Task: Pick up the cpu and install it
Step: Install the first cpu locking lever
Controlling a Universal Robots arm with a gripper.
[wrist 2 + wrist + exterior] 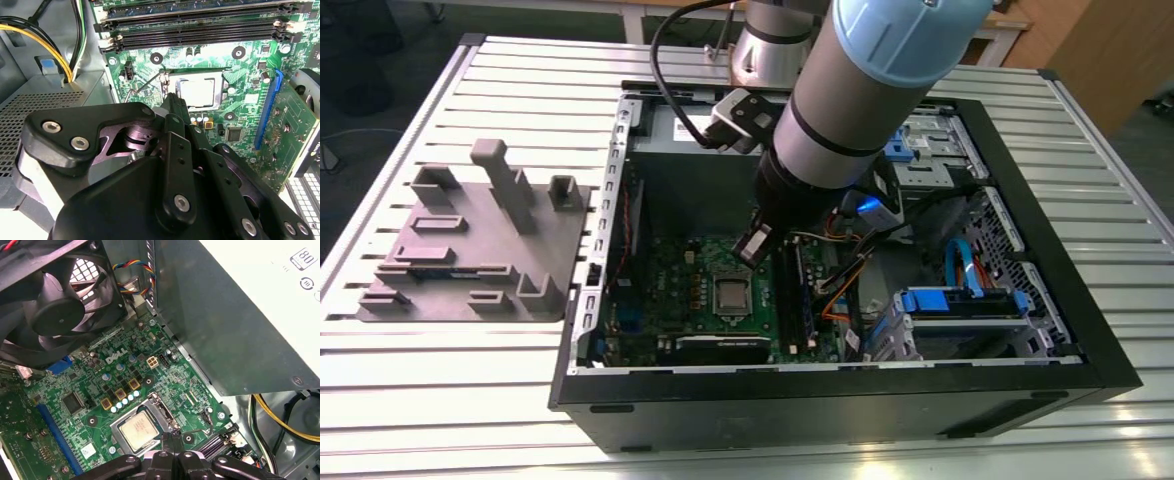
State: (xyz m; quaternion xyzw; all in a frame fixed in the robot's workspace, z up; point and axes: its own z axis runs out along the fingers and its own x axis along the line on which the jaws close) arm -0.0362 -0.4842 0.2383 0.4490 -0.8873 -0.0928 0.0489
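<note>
- Silver-topped cpu (140,432) lies flat in the socket frame (150,407) on the green motherboard (95,410); seen in both wrist views, also at (198,92).
- Gripper (172,447) hovers just above the socket edge, fingers pressed together, holding nothing.
- Exterior view: arm (854,110) reaches into the open computer case (1067,330); grey fixture block (474,245) lies at the exterior view's left.

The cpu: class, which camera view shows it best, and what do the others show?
The first wrist view: the cpu lies whole and unobstructed in its socket. In the second wrist view the gripper covers one edge. The exterior view shows it as a tiny grey square.
</note>
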